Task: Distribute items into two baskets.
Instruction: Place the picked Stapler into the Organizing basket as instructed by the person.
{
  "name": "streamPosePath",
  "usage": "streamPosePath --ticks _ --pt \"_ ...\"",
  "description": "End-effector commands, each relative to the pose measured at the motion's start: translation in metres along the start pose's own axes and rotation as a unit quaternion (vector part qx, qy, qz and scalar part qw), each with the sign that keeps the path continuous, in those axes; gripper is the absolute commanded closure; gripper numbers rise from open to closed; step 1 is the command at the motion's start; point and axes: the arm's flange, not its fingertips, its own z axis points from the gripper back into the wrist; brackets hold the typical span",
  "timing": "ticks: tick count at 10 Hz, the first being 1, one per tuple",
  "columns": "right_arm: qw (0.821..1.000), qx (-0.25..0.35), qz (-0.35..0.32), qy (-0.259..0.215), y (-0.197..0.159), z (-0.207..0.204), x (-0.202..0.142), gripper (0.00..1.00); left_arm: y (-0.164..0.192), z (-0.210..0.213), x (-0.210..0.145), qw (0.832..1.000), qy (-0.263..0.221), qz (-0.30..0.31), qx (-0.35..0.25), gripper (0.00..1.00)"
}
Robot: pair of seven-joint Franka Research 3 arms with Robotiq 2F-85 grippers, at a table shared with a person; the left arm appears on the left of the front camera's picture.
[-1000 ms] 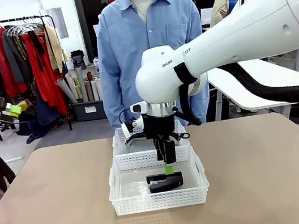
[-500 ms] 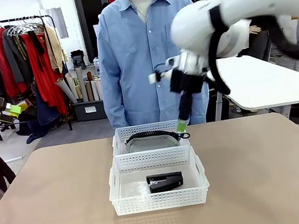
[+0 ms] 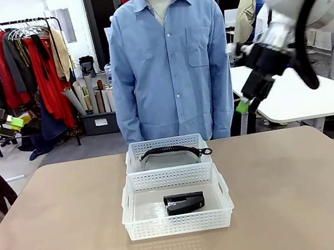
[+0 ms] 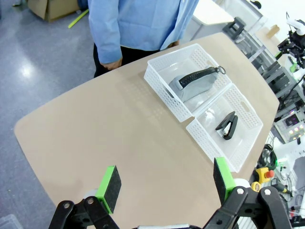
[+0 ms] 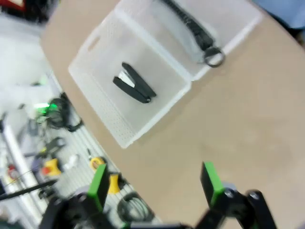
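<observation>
At the far left of the front view, the left end effector (image 3: 16, 122) is partly cut off by the picture's edge, with just a bit of green pad to see. Its own wrist view shows it high over the bench (image 4: 95, 138) with its two green pads wide apart and nothing between them.

Near the middle of the bench, closer to the far edge, sit two white baskets, touching end to end. The far basket (image 3: 134, 151) holds the grey pouch, with a black strip which curves along its top and a small black ring on its right. The near basket (image 3: 224, 200) holds the small black stapler (image 3: 184, 203), lying flat near the middle of it.

Behind the far edge stands a person in a blue shirt (image 3: 170, 66). The person's hands are hard to see from the front.

On the right, the right end effector (image 3: 243, 107) is up in the air to the right of the baskets, well apart from them. From the front it is small and blurry. Its wrist view is blurry too, but its green pads stand wide apart and hold nothing.
</observation>
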Motion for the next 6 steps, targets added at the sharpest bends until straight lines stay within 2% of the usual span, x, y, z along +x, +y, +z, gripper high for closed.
streamPosePath --ticks 1,3,6 --pt "0.997 -0.007 -0.046 -0.064 0.000 0.029 -0.039 0.00 -0.001 0.001 -0.001 1.000 0.006 -0.004 0.001 0.00" --pt "0.990 -0.011 -0.064 -0.123 -0.017 0.070 -0.085 0.00 -0.001 0.001 -0.001 1.000 0.006 -0.004 0.001 0.00" --pt "0.980 0.005 -0.061 -0.189 -0.042 0.093 -0.144 0.00 -0.001 0.001 -0.001 1.000 0.006 -0.004 0.001 0.00"
